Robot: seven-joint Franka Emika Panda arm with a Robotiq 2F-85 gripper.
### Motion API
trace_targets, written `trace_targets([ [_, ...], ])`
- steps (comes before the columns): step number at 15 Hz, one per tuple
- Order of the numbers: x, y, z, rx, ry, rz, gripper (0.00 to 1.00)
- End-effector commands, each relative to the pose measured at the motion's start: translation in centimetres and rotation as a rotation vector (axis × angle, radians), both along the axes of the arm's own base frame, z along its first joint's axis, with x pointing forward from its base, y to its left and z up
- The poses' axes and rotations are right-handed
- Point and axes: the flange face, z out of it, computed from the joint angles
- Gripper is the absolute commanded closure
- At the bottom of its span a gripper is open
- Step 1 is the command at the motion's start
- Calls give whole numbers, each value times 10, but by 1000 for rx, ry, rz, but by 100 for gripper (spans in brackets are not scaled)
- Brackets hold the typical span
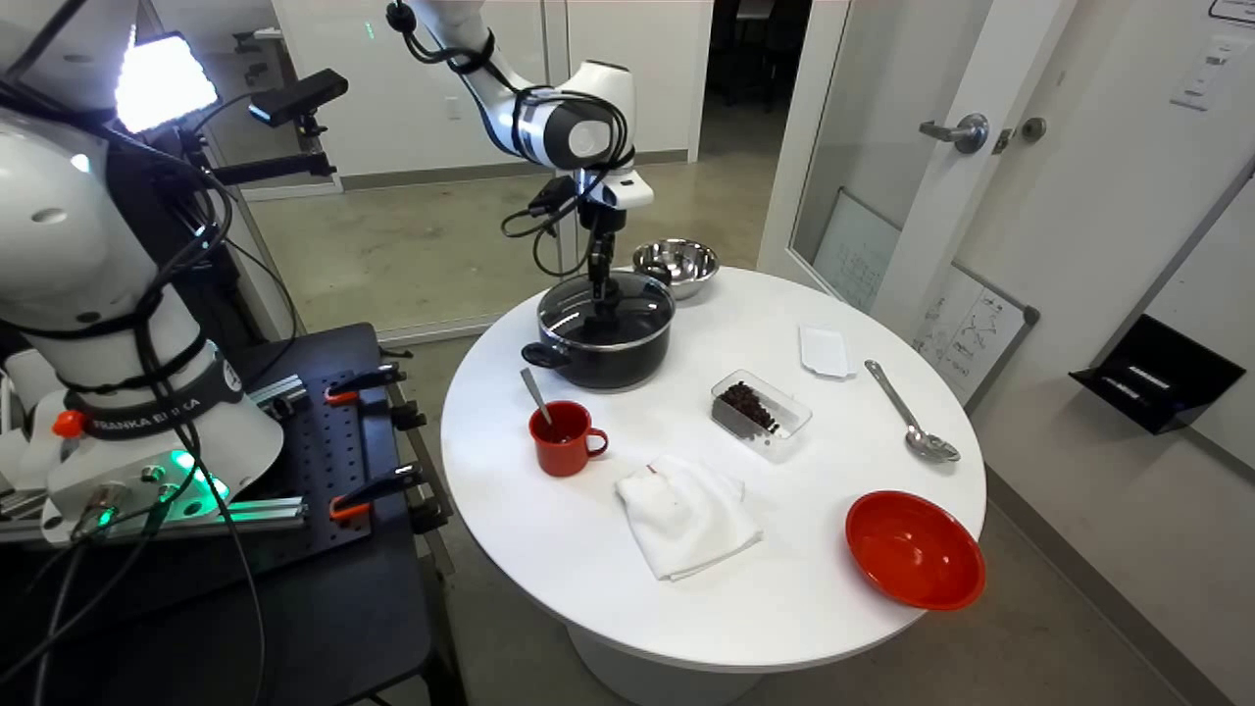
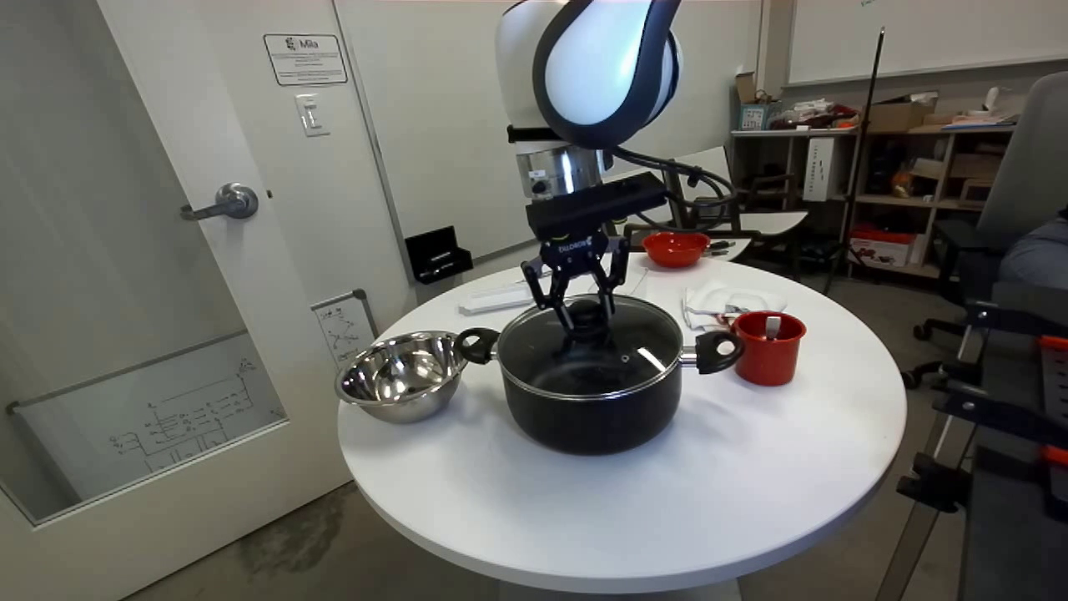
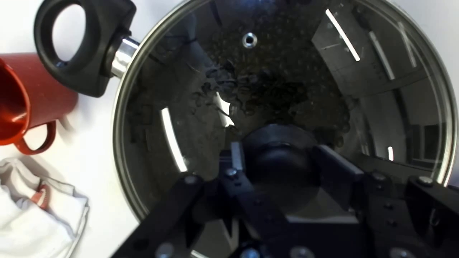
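- Glass lid (image 2: 584, 371): seated level on the black pot (image 2: 592, 427), its metal rim running round the top. Pot upright on the round white table (image 1: 529, 529).
- Gripper (image 2: 587, 319): pointing down over the lid's centre. Fingers parted, one on each side of the black knob (image 3: 279, 157); in the wrist view the knob nearly fills the gap. Whether the pads press on it cannot be told.
- Glass, wrist view: metal-ringed vent hole (image 3: 250, 40); dark clumped shapes show through, nature unclear.
- Steel bowl (image 2: 413, 409): just beside the pot, by one side handle (image 2: 488, 340).
- Red mug (image 1: 562, 456): upright, near the opposite handle (image 2: 707, 352); a utensil (image 1: 536, 395) leans out of it.
- White cloth (image 1: 686, 520): folded, lying near the mug.
- Clear container (image 1: 792, 417): holds small dark pieces (image 1: 748, 404); sits between the pot and the metal spoon (image 1: 929, 446).
- White plastic piece (image 1: 826, 351): flat, near that spoon.
- Red bowl (image 1: 917, 549): at the table's edge, well apart from the pot.
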Motion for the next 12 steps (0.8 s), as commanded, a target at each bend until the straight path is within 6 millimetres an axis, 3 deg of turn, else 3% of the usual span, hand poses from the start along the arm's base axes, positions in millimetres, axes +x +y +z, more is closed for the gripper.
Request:
trace_targets([
  [1, 6, 7, -1, 29, -8, 35, 74],
  [12, 7, 12, 1, 75, 7, 126, 74],
])
